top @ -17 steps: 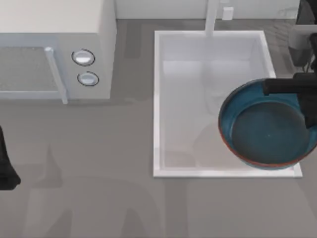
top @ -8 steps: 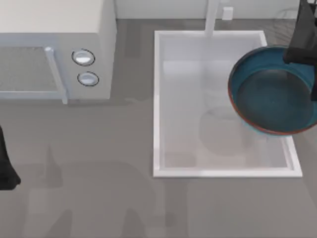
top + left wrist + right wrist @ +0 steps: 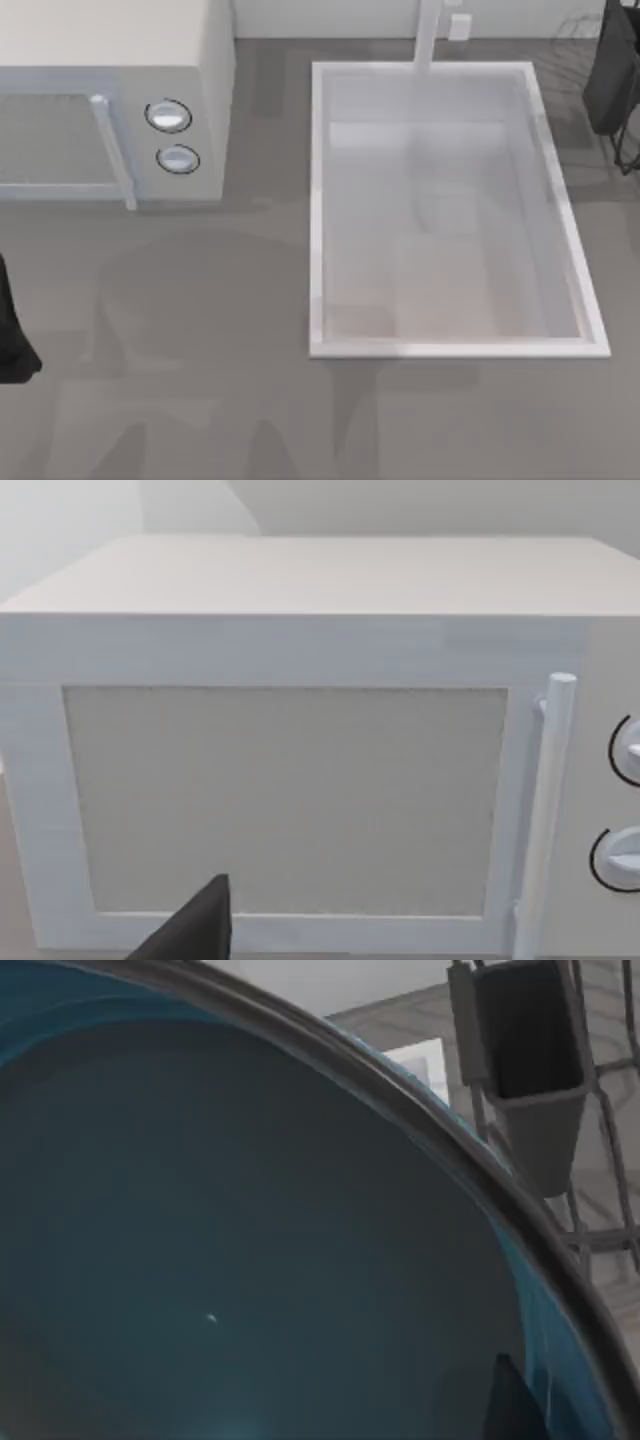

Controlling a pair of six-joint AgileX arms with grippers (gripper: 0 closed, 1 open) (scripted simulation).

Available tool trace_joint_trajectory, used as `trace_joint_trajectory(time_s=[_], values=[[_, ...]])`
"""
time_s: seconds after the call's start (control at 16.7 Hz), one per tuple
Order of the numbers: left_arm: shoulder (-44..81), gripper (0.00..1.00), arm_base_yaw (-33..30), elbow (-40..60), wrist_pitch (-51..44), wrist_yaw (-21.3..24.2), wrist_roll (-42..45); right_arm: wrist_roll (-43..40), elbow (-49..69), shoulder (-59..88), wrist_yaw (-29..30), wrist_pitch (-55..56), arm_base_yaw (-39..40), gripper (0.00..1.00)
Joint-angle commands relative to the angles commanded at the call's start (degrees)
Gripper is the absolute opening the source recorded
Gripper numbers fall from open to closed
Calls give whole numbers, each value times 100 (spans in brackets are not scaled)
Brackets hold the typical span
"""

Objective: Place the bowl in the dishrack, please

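At the far right edge of the table [image 3: 200,400], by the back corner, the dishrack shows in the top view as a dark shape just past the corner of the white sink basin [image 3: 318,200]. In the right wrist view the bowl [image 3: 230,1250] sits very close to the camera, its glossy teal-blue inside facing the lens and its thin rim running in a diagonal arc. One dark fingertip [image 3: 508,1400] of the right gripper lies against the bowl's inner wall just inside the rim, so the jaws are closed on the bowl's edge (the other side of the grip is hidden behind the bowl). Past the rim stand the thin wires of the dishrack [image 3: 590,1230] with a dark, box-shaped cutlery holder [image 3: 525,1040] hung on them; the bowl is near the rack, though I cannot tell whether it touches it.

The basin has a pale faucet [image 3: 428,35] at the middle of its back edge. The white microwave [image 3: 110,60] stands at the back left with two round knobs [image 3: 170,117].

My left arm [image 3: 12,335] is parked at the left edge of the table, its wrist camera facing the microwave door. The left gripper [image 3: 195,932] shows as one dark tip, and I cannot tell how its jaws stand.
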Motion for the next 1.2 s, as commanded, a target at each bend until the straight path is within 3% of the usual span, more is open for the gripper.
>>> trace_joint_trajectory(time_s=[0.3,0.54,1.02,1.2], values=[[0,100,0,0,0,0,0,-794,-745,-978,-1049,2339,-1794,0],[0,100,0,0,0,0,0,-1139,-1053,-1537,-1587,3293,-2660,0],[0,100,0,0,0,0,0,-1168,-1072,-1519,-1619,3463,-2717,0],[0,100,0,0,0,0,0,-1167,-1119,-960,-1439,4019,-2527,0]])
